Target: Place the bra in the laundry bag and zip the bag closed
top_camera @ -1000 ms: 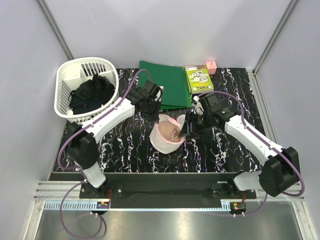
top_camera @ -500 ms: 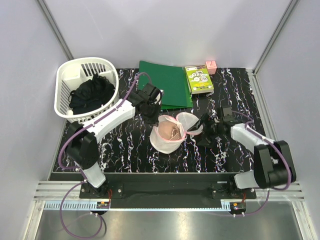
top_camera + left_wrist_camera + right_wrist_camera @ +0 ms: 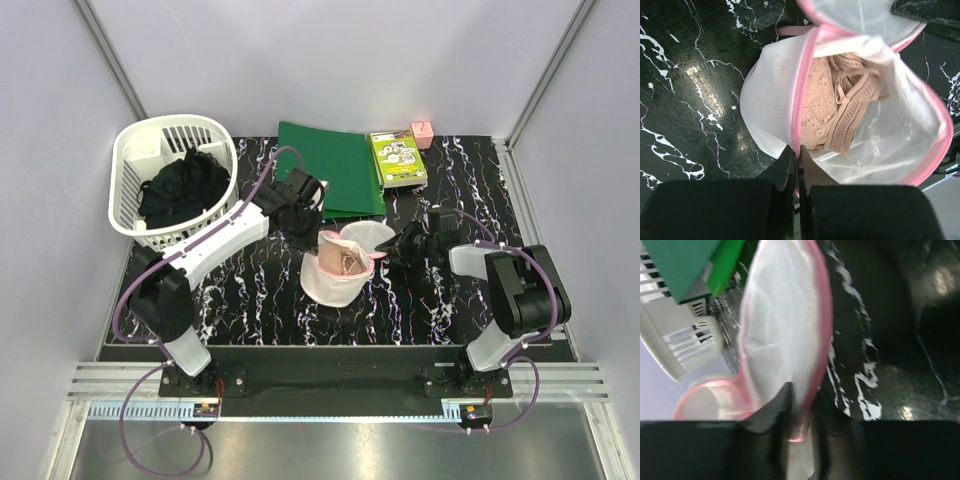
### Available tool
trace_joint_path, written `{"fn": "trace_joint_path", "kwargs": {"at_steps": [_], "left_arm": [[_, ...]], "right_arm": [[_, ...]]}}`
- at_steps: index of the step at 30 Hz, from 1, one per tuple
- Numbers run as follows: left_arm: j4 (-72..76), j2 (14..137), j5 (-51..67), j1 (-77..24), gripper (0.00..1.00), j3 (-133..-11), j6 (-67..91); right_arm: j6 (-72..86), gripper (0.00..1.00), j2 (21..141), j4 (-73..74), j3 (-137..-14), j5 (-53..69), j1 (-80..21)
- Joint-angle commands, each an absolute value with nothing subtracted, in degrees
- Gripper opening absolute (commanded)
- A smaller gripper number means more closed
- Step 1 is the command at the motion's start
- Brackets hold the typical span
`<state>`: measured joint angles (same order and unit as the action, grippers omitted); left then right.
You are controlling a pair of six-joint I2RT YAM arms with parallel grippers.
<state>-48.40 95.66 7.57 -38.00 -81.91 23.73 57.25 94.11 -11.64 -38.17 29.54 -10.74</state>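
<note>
The white mesh laundry bag (image 3: 335, 285) with pink zipper trim lies open mid-table, and the peach bra (image 3: 345, 260) is inside it. In the left wrist view the bra (image 3: 840, 115) fills only the left part of the bag (image 3: 767, 100). My left gripper (image 3: 312, 232) is shut on the bag's pink rim at its far-left side, which also shows in the left wrist view (image 3: 799, 150). My right gripper (image 3: 393, 247) is shut on the pink edge of the bag's lid flap (image 3: 368, 237). The blurred right wrist view shows that gripper (image 3: 802, 412) and the flap (image 3: 780, 330) held upright.
A white slotted basket (image 3: 130, 150) holding black clothes (image 3: 185, 185) stands at the back left. A green folder (image 3: 335, 165), a green box (image 3: 398, 157) and a small pink object (image 3: 422, 133) lie at the back. The right arm is folded close to its base.
The right gripper has moved down, at the edge of the lid flap. The right arm has folded in. The left gripper has stayed on the rim.
</note>
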Motion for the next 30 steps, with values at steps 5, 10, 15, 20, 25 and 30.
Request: {"fn": "trace_joint_path", "kwargs": {"at_steps": [5, 10, 15, 20, 25, 30], "left_arm": [[-47.8, 89.3, 8.9, -37.2, 0.41, -80.5, 20.7], [-47.6, 84.9, 12.7, -31.8, 0.79, -81.0, 21.5], [-46.8, 83.7, 19.6, -30.6, 0.80, -87.3, 28.2], [-39.2, 83.2, 25.0, -30.2, 0.83, -87.2, 47.4], [-34.9, 81.2, 26.4, -31.3, 0.83, -85.3, 69.5], [-34.4, 80.4, 25.1, -31.8, 0.99, -83.1, 87.9]], "right_arm": [[38.2, 0.10, 83.9, -4.3, -47.9, 33.2, -10.5], [30.2, 0.10, 79.4, 4.5, -53.0, 37.4, -10.7], [23.5, 0.12, 75.9, 12.7, -56.2, 35.6, -13.1], [17.3, 0.15, 71.7, 21.7, -59.4, 26.5, -18.6], [14.2, 0.14, 68.5, 23.5, -59.0, 17.9, -23.5], [10.1, 0.13, 64.7, 23.6, -57.8, 11.8, -25.3]]}}
